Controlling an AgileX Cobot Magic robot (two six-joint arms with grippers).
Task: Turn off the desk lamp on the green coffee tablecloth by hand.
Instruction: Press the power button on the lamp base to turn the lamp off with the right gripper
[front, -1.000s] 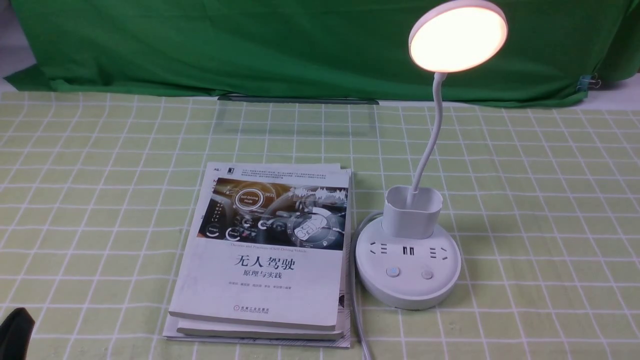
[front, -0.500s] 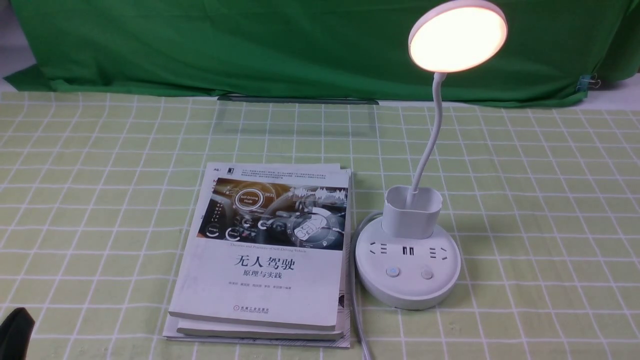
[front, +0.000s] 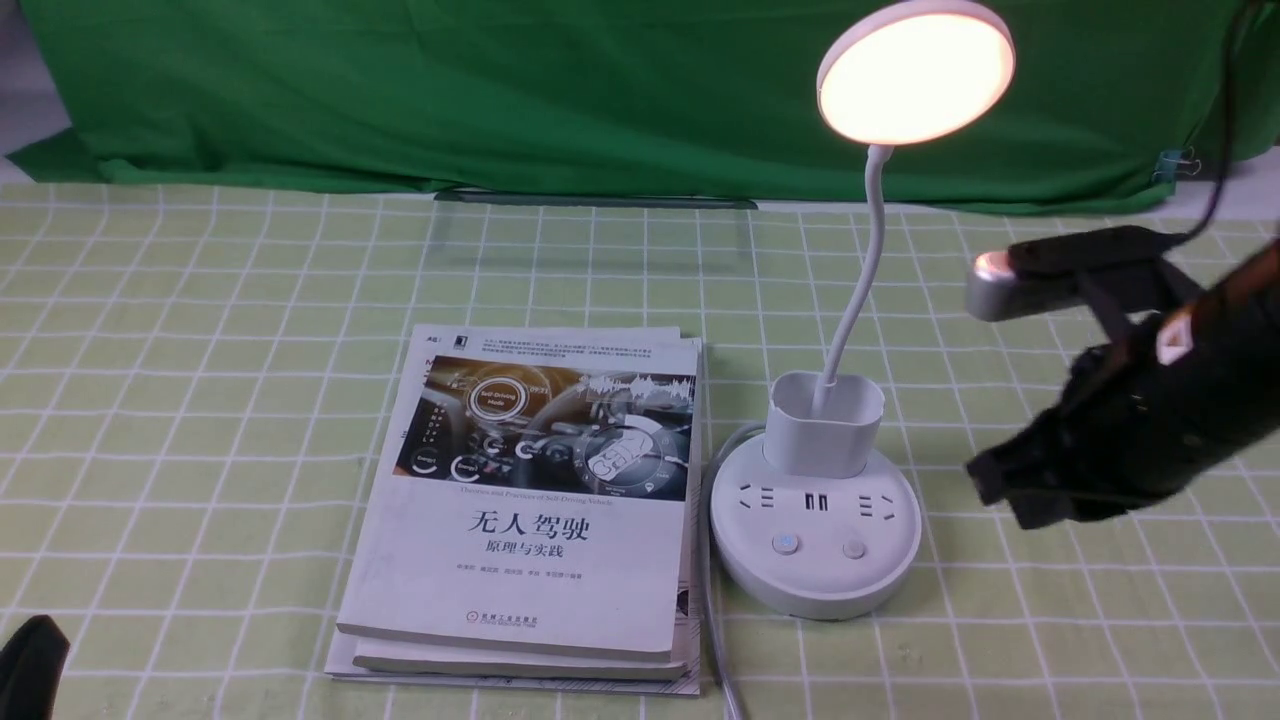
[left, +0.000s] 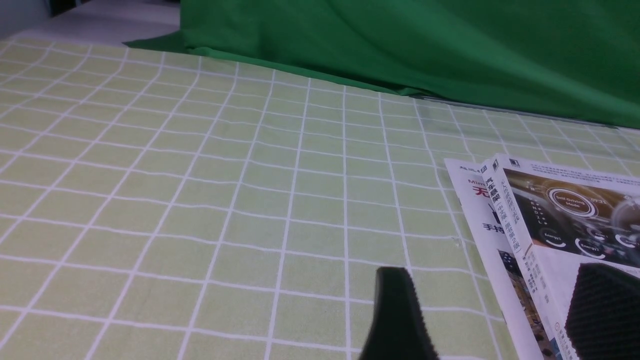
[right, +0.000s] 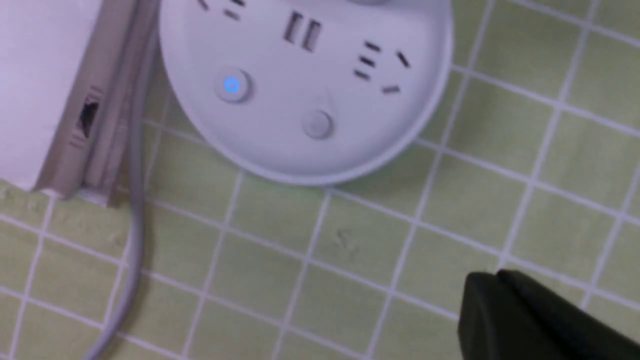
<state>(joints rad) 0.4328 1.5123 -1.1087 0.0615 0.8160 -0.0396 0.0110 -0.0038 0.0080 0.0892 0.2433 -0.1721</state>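
Note:
The white desk lamp (front: 815, 520) stands right of centre on the pale green grid tablecloth (front: 200, 400). Its disc head (front: 915, 75) glows warm. Its round base has two buttons, the left one (right: 231, 86) lit blue and the right one (right: 318, 123) unlit. My right gripper (front: 985, 485) is shut and empty. It hovers above the cloth just right of the base, its tip (right: 487, 282) clear of the base. My left gripper (left: 492, 310) is open and empty, low at the front left, over the bare cloth well left of the books.
A stack of books (front: 530, 500) lies directly left of the lamp base. The lamp's grey cord (front: 715, 620) runs between them toward the front edge. A dark green backdrop cloth (front: 500, 90) hangs behind the table.
My right arm has come into the front view from the right and now hovers beside the lamp base. The lamp stays lit. The left arm has not moved.

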